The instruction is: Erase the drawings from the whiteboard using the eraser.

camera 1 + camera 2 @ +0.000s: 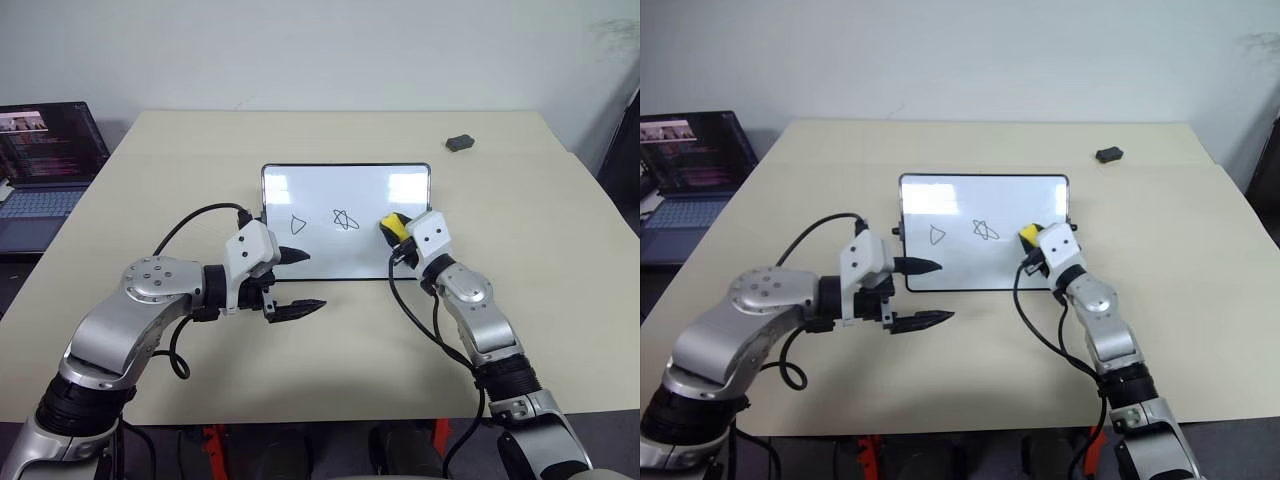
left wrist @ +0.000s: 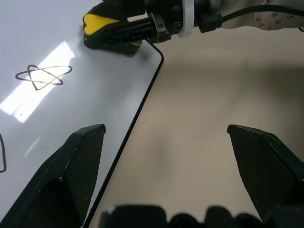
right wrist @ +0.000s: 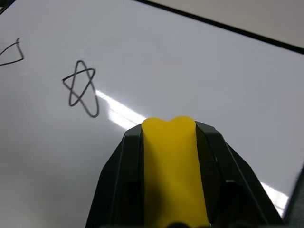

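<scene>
The right claw (image 3: 168, 137), clamped on the yellow eraser (image 3: 169, 166), sits at the right edge of the whiteboard (image 1: 320, 190). The star-like drawing (image 3: 81, 88) lies just to its left toward the board's middle, the triangle (image 1: 297, 224) beyond; a leftward sweep looks next. The left claw (image 1: 297, 283) hangs open over the board's near-left corner on the tabletop (image 1: 330, 350).
</scene>
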Available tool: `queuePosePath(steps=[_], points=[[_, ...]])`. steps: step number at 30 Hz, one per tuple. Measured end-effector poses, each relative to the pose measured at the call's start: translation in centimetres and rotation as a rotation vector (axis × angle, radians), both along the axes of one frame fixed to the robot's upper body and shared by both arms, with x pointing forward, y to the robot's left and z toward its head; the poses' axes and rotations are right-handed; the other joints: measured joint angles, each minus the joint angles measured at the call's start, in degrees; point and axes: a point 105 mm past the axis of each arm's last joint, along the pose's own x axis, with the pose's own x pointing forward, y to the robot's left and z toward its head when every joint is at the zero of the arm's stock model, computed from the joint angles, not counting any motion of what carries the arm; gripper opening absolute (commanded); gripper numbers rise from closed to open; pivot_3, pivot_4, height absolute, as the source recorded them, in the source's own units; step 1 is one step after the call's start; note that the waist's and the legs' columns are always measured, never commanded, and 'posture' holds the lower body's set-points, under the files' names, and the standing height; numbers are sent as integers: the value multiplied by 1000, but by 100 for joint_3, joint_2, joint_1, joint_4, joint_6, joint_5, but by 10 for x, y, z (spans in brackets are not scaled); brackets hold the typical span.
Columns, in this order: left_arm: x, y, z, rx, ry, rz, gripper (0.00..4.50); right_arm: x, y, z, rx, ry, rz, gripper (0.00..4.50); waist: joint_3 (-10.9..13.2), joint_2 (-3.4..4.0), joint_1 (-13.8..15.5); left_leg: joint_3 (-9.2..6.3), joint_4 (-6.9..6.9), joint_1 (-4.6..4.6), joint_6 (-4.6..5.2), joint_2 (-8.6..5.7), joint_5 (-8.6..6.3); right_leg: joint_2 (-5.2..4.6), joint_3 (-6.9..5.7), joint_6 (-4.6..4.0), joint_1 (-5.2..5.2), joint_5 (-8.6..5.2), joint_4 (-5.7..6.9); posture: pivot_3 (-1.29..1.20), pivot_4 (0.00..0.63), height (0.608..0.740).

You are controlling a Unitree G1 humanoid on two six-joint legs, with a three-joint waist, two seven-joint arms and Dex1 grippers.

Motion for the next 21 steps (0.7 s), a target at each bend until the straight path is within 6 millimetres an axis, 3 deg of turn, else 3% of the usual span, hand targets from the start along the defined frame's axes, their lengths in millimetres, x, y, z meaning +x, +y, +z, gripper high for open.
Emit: queuePosePath(steps=[7, 16, 21], points=[[-2, 2, -4, -2, 8, 4, 4500, -8, -2, 3, -16, 62, 34, 1120, 2, 2, 1, -2, 0, -19, 0, 0, 1, 0, -1, 0, -18, 0, 1, 0, 150, 740], [-2, 3, -5, -7, 6, 17, 4500, 10, -18, 50, 36, -55, -55, 1120, 6, 3, 12, -6, -15, -35, 0, 2, 0, 0, -7, -1, -21, -1, -39, 0, 150, 740], [-2, 3, -5, -8, 3, 23, 4500, 13, -22, 38, 11, -23, -80, 1120, 6, 3, 23, -4, -18, -40, 1, 3, -1, -1, -6, -1, -20, -1, -54, 0, 150, 740]])
